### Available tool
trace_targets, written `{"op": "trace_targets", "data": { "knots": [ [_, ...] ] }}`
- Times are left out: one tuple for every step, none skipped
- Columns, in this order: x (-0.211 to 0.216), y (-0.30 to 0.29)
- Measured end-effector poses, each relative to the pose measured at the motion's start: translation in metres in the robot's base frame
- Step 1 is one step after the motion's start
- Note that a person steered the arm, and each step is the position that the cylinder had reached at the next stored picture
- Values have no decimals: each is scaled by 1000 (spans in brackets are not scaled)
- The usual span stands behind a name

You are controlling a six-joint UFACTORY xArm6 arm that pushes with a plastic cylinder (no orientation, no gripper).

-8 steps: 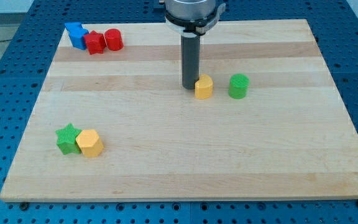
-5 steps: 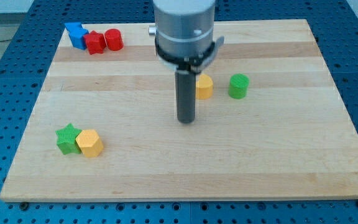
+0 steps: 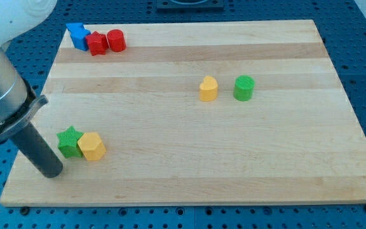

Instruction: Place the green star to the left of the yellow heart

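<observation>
On the pale wooden board (image 3: 189, 178), the ribbed green star block (image 3: 69, 141) sits near the view's bottom left, touching a yellow hexagon-like block (image 3: 92, 146) on its right. It is well apart from what I judge to be the yellow heart block (image 3: 208, 88), so the job looks barely begun. The star has no long axis; one point seems aimed at the view's top. My tip (image 3: 51, 172), bare and carrying nothing, rests just below-left of the star.

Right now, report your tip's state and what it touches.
My tip: a bare rod, nothing to open or close, holding nothing. It sits at the view's lower left of the green star, apparently not touching it.
</observation>
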State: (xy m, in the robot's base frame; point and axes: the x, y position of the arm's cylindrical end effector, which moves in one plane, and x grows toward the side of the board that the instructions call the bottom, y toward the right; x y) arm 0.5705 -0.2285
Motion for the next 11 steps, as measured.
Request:
{"op": "trace_targets", "data": {
  "knots": [
    [-21,9],
    [-51,21],
    [-82,33],
    [-110,39],
    [-136,41],
    [-159,40],
    [-175,43],
    [-181,51],
    [-181,70],
    [-181,100],
    [-181,129]
  ]
}}
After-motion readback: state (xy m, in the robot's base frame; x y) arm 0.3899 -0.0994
